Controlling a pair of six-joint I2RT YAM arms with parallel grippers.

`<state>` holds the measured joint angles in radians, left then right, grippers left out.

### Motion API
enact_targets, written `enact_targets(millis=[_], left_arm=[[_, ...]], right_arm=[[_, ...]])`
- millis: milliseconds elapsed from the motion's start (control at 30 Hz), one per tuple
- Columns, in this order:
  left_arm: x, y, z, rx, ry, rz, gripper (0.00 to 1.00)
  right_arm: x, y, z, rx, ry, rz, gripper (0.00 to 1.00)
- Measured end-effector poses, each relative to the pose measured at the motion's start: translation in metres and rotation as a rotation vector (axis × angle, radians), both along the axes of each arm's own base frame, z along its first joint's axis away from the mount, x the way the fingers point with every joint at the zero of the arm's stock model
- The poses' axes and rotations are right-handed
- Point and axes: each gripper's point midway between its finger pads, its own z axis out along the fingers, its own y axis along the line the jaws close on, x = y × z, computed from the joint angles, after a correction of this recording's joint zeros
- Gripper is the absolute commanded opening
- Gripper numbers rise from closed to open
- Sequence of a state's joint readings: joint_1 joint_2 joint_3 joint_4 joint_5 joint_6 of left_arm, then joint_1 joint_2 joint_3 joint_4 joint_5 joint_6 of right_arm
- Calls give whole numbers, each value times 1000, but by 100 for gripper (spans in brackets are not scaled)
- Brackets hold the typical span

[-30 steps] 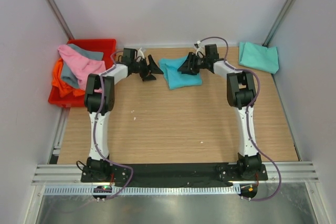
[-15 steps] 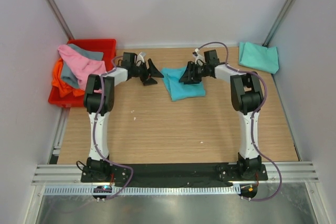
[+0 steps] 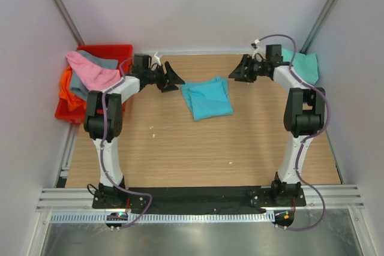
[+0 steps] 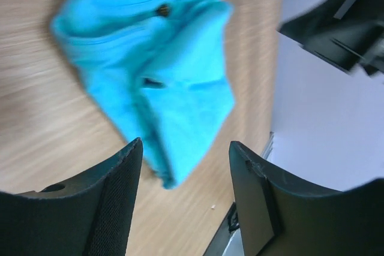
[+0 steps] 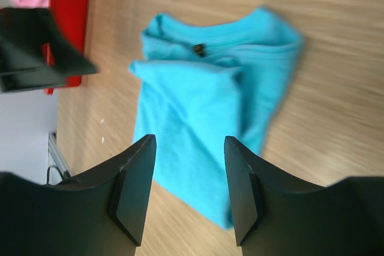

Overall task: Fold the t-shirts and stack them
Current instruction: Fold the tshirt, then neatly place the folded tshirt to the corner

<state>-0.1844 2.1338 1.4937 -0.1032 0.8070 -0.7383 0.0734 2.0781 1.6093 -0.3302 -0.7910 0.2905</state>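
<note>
red crate [image 3: 111, 49]: pink t-shirt [image 3: 90, 74], grey t-shirt [image 3: 105, 62], orange t-shirt [image 3: 68, 92] are piled in it | turquoise t-shirt [image 3: 207, 99] is laid on table [image 3: 180, 148] | left gripper [image 3: 173, 80], right gripper [image 3: 239, 69]: jaws are spread, nothing gripped

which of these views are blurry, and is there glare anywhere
top external: sharp and evenly lit, only a dull sheen on the metal sheet at the bottom; left wrist: heavily smeared, turquoise t-shirt and wooden table streaked, the left fingers sharper; right wrist: milder blur, shirt edges soft, the right fingers fairly crisp, no glare.
</note>
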Motion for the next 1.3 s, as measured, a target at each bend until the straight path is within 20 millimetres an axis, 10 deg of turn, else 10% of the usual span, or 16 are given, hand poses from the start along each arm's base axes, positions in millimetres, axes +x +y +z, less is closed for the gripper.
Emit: enact_targets(millis=[167, 300, 700, 767, 1300], left_arm=[[-9, -18, 89, -61, -191, -42, 57], [-22, -47, 119, -112, -283, -124, 47], [-27, -79, 31, -113, -105, -197, 47], [-25, -83, 23, -114, -86, -201, 46], [-24, -101, -26, -97, 8, -230, 47]], right_arm=[[17, -77, -5, -5, -5, -108, 57], [19, -89, -30, 5, 41, -76, 59], [7, -72, -56, 44, 108, 16, 61], [13, -72, -58, 49, 105, 19, 87], [26, -36, -72, 163, 124, 138, 88]])
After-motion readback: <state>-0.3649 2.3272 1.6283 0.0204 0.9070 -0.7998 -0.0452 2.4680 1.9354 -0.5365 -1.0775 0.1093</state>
